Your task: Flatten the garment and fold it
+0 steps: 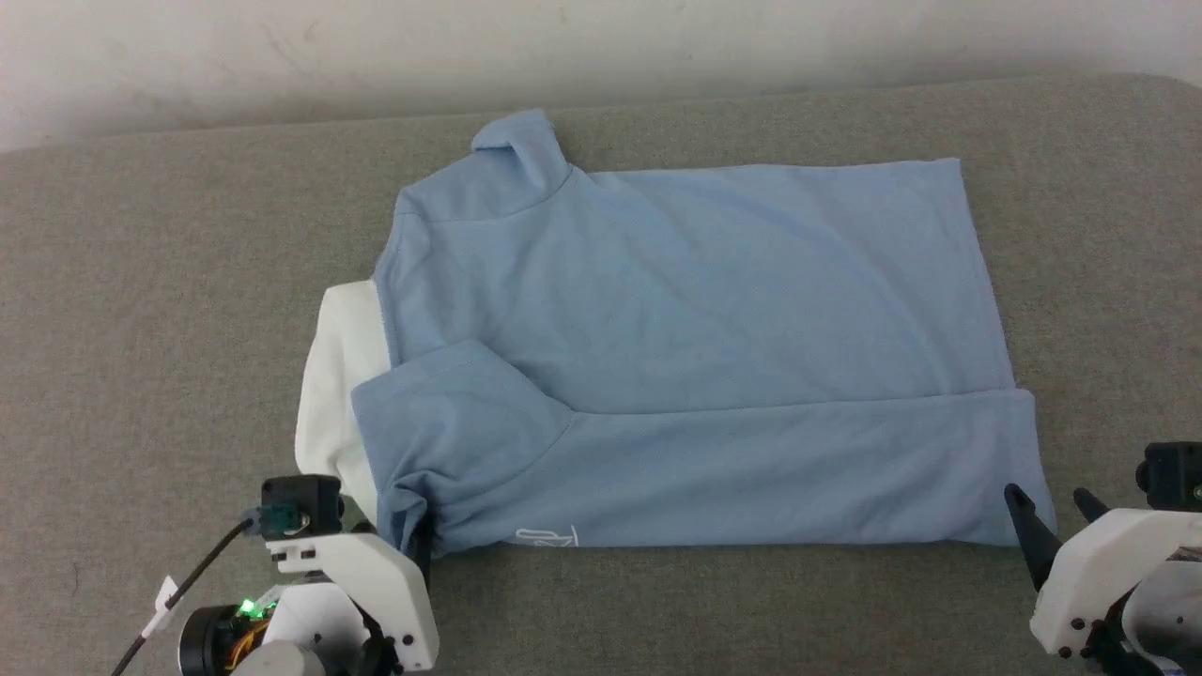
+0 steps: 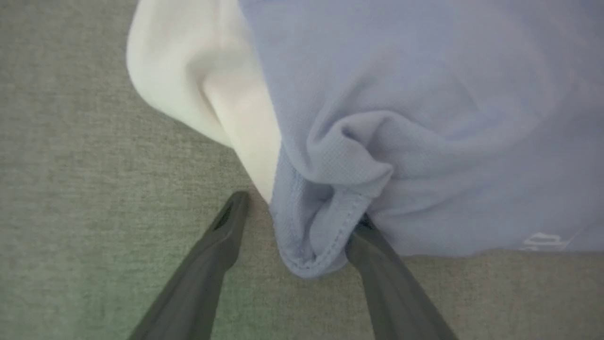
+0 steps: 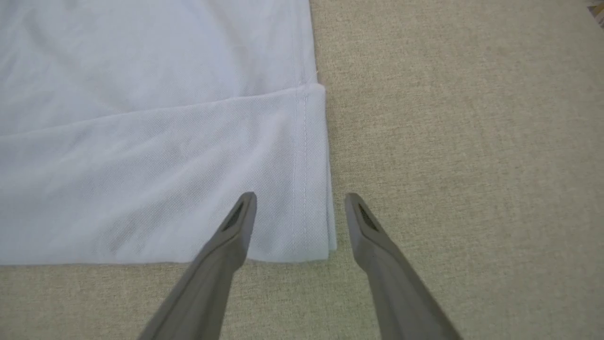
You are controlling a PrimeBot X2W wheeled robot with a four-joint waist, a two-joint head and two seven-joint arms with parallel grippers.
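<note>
The light blue polo shirt (image 1: 695, 319) lies across the grey surface, collar end to the left and hem to the right, with its near long side folded over on top. The white collar (image 1: 329, 394) sticks out at the left, and a small white logo (image 1: 549, 537) shows on the near fold. My left gripper (image 1: 420, 546) is at the shirt's near left corner. In the left wrist view it (image 2: 299, 215) is open, with the bunched sleeve hem (image 2: 325, 231) between its fingers. My right gripper (image 1: 1046, 499) is open and straddles the near hem corner (image 3: 311, 236) from just above.
The grey woven surface (image 1: 169, 282) runs well past the shirt at the left and right. A pale wall (image 1: 601, 47) stands along its far edge. A black cable (image 1: 188, 587) trails from my left wrist at the lower left.
</note>
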